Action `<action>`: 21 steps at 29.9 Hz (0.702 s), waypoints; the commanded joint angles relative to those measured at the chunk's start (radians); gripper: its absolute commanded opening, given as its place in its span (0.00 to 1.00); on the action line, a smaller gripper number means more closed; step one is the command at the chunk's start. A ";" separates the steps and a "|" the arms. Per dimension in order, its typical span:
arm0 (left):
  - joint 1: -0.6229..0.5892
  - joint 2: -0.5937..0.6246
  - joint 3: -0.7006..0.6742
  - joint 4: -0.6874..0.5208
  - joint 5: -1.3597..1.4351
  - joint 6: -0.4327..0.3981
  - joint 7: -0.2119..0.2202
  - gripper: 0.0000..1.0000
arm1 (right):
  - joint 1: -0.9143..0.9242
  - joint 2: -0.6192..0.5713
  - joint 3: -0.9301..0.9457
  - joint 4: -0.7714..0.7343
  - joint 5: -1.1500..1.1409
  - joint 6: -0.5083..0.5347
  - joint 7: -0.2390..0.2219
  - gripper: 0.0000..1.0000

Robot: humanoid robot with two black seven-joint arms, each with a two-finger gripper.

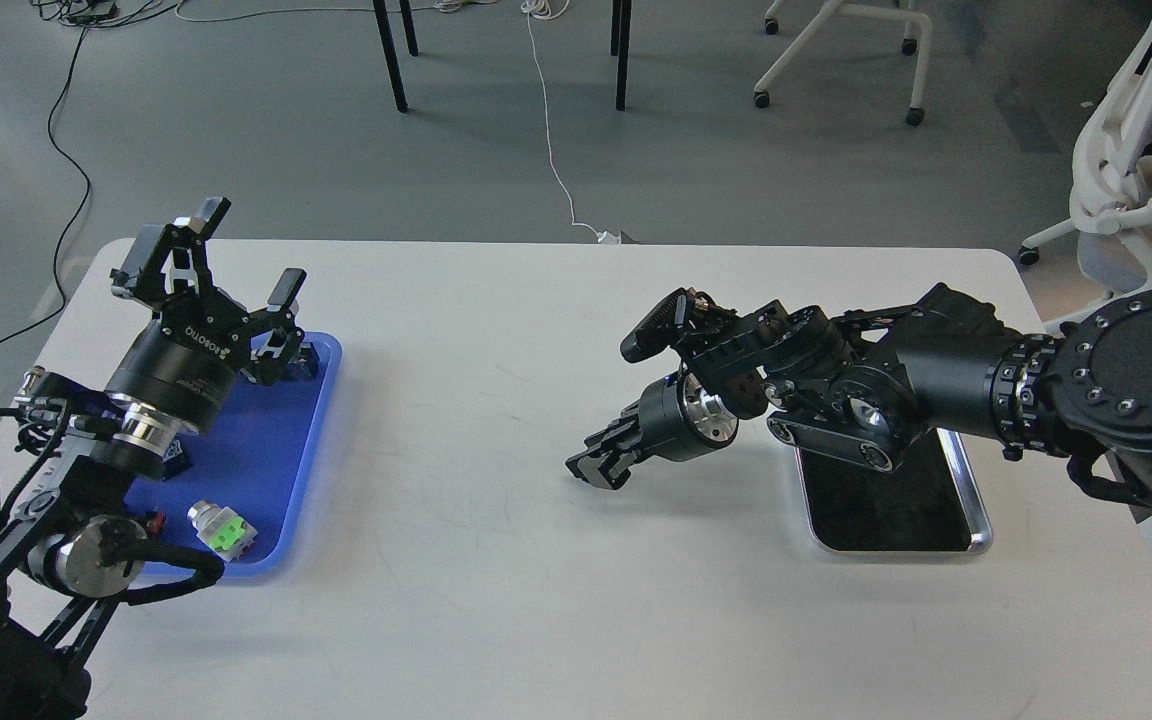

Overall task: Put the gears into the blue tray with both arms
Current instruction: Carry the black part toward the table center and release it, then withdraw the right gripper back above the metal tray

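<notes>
The blue tray (pixel 266 450) lies at the table's left, partly under my left arm. My left gripper (pixel 246 255) is raised above the tray's far end, its two fingers spread wide open and empty. My right gripper (pixel 594 468) hovers low over the middle of the table, left of the steel tray, pointing left and down. Its dark fingers are partly open, and I see nothing between them. No gears can be made out anywhere. Small dark parts (pixel 302 360) sit in the blue tray's far corner, too shadowed to identify.
A push-button with a green part (pixel 224 530) lies at the blue tray's near end. The shiny steel tray (pixel 976 520) sits at the right, half covered by my right arm. Office chairs (pixel 1126 190) and table legs stand beyond the table's far edge.
</notes>
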 commanded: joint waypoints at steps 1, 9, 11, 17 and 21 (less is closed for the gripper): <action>0.000 0.000 0.000 -0.006 0.000 0.000 0.000 0.98 | 0.003 0.000 0.009 0.009 0.038 -0.004 0.000 0.78; 0.000 0.030 0.002 -0.004 0.000 -0.003 -0.002 0.98 | 0.044 -0.072 0.205 0.064 0.203 0.007 0.000 0.97; -0.001 0.039 0.003 -0.004 0.001 -0.006 -0.003 0.98 | 0.026 -0.162 0.289 0.086 0.297 0.008 0.000 0.97; -0.017 0.054 0.018 -0.006 0.125 -0.017 -0.087 0.98 | -0.172 -0.351 0.542 0.097 0.649 0.011 0.000 0.97; -0.044 0.068 0.035 -0.026 0.329 -0.081 -0.131 0.98 | -0.339 -0.429 0.715 0.094 0.809 0.019 0.000 0.97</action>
